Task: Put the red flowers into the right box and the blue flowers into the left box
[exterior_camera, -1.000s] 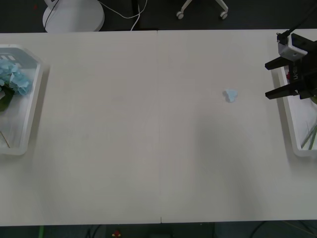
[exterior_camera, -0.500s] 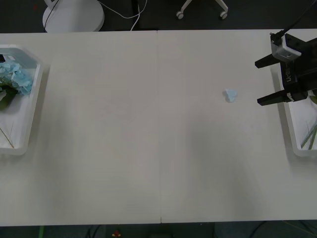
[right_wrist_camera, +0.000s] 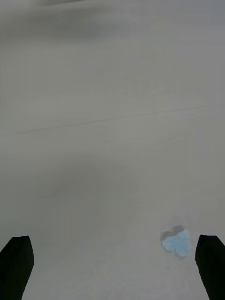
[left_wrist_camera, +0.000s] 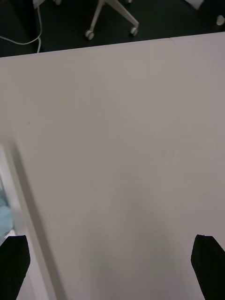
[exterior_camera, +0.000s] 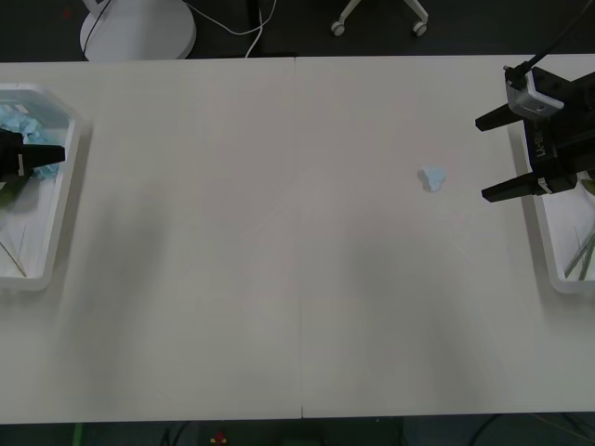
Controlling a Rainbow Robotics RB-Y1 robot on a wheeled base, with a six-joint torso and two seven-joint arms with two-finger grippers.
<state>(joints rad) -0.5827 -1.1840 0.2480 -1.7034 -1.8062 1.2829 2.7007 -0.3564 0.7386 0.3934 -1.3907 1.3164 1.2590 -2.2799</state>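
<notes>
The left box (exterior_camera: 58, 218) sits at the table's left edge with the blue flowers (exterior_camera: 19, 115) in its far end. My left gripper (exterior_camera: 46, 156) hovers open over that box, black fingers partly covering the flowers. Its wrist view shows the left gripper (left_wrist_camera: 112, 267), the box rim (left_wrist_camera: 21, 211) and a bit of blue flower (left_wrist_camera: 3, 218). The right box (exterior_camera: 548, 246) lies at the right edge with grey-green stems (exterior_camera: 582, 260) inside; the red flowers' blooms are out of view. My right gripper (exterior_camera: 482, 157) stands open at that box's inner rim, with nothing between its fingers.
A tiny pale-blue scrap (exterior_camera: 432, 178) lies on the bare table left of the right gripper, close to one finger of the right gripper (right_wrist_camera: 112, 267) where the scrap (right_wrist_camera: 177, 243) shows again. Chair bases (exterior_camera: 138, 30) stand on the dark floor beyond the far edge.
My left gripper has come into the front view over the left box, covering part of the blue flowers. My right gripper has shifted slightly left, its fingers spread a little wider.
</notes>
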